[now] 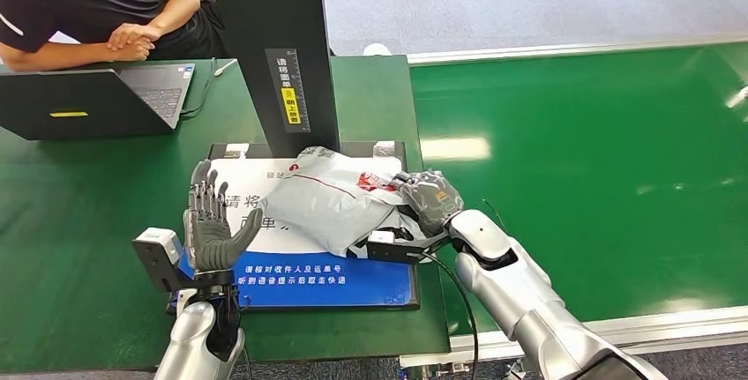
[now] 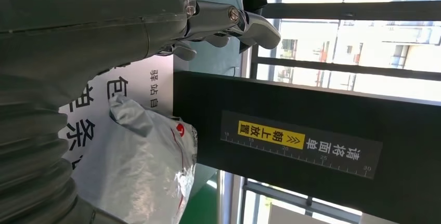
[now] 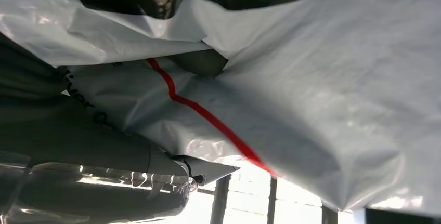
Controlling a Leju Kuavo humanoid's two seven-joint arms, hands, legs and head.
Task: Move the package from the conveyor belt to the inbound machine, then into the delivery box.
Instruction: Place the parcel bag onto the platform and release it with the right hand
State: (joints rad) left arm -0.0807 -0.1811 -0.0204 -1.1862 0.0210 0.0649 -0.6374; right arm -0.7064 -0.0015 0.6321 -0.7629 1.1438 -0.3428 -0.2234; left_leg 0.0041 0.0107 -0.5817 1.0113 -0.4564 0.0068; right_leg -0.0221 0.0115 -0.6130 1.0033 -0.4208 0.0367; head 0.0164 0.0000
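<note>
The right hand (image 1: 430, 199) is closed on the right edge of the package (image 1: 331, 199); the grey plastic is gathered under its fingers, and in the right wrist view the film (image 3: 312, 94) with its red stripe is seen pressed against the hand. The left hand (image 1: 210, 221) is held upright with fingers spread and straight, just beside the package's left edge; nothing is held, and contact with the package cannot be determined.

The package, a crumpled grey poly bag with red markings, is positioned on the white and blue platform of the inbound machine (image 1: 300, 279), directly in front of the black column (image 1: 278, 45). In the left wrist view, a yellow label and a ruled scale (image 2: 299, 148) are seen on the column, with the bag (image 2: 140, 161) lying below it.

The machine is set on a green table (image 1: 71, 221). The green conveyor belt (image 1: 600, 160) is located to the right. An open laptop (image 1: 93, 98) is placed at the table's far left, and a seated person (image 1: 97, 5) in a dark shirt is behind it. Grey floor is visible beyond.
</note>
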